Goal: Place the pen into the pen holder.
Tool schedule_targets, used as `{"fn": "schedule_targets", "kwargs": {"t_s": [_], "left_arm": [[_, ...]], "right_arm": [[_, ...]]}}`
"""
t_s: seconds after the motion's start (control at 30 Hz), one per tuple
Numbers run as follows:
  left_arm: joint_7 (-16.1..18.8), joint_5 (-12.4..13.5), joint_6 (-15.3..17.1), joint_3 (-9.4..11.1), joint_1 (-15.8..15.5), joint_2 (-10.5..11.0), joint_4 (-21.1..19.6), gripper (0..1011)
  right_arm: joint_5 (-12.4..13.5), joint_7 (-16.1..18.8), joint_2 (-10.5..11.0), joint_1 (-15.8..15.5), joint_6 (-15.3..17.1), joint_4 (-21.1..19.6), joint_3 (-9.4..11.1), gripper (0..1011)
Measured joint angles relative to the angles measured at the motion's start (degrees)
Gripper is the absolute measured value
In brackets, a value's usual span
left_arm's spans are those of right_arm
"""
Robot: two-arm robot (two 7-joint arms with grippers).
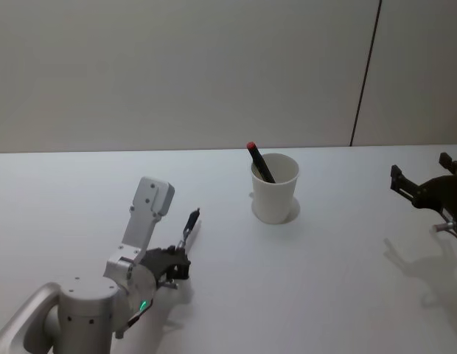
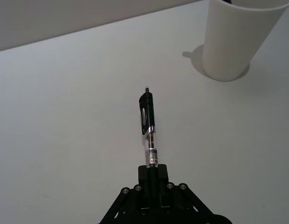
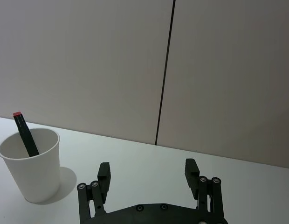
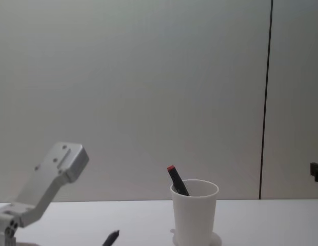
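Observation:
The white pen holder stands upright mid-table. A black pen with a red end leans inside it, red end up. My left gripper, low over the table to the holder's near left, is shut on the back end of a second pen, a black click pen with a clip. This pen points forward, a gap away from the holder. My right gripper hangs open at the far right, holding nothing.
The white table runs back to a plain wall with a dark vertical seam. My left arm's white forearm rises at the near left.

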Motion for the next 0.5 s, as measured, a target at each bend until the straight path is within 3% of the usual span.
{"fn": "schedule_targets", "kwargs": {"t_s": [0.5], "left_arm": [[-3.69, 3.56, -9.30, -0.56, 0.59, 1.19, -2.94, 131]], "right_arm": [[0.00, 0.00, 0.00, 0.00, 0.00, 0.00, 0.00, 1002]]}}
